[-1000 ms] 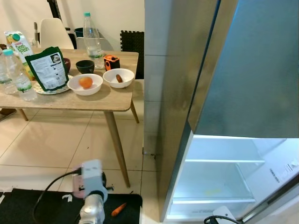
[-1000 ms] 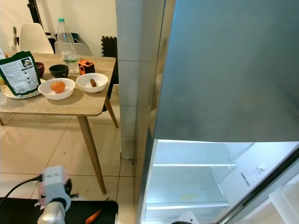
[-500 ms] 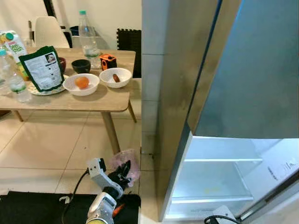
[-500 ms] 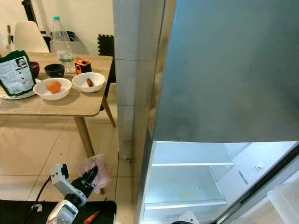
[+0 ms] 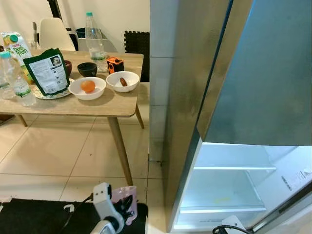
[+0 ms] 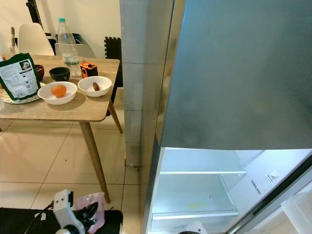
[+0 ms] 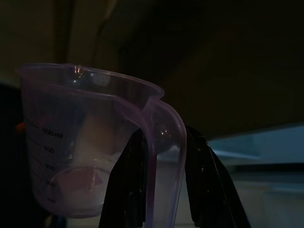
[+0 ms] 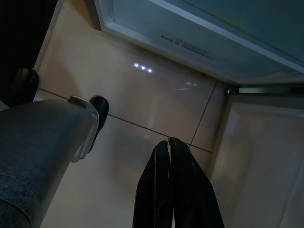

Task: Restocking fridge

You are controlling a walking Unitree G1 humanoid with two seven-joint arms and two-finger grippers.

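Home kitchen: open fridge [image 5: 229, 180], dining table [image 5: 97, 105].

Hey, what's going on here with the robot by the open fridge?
The robot stands before the open fridge, whose lit shelves look bare. Its left gripper is shut on the handle of a clear purple measuring cup, held low near the floor beside the wooden table. The right gripper hangs shut above the tiles. Bowls, bottles and a green bag sit on the table.

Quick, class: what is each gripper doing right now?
Left gripper: shut on the handle of the purple measuring jug.
Right gripper: shut, holding nothing.
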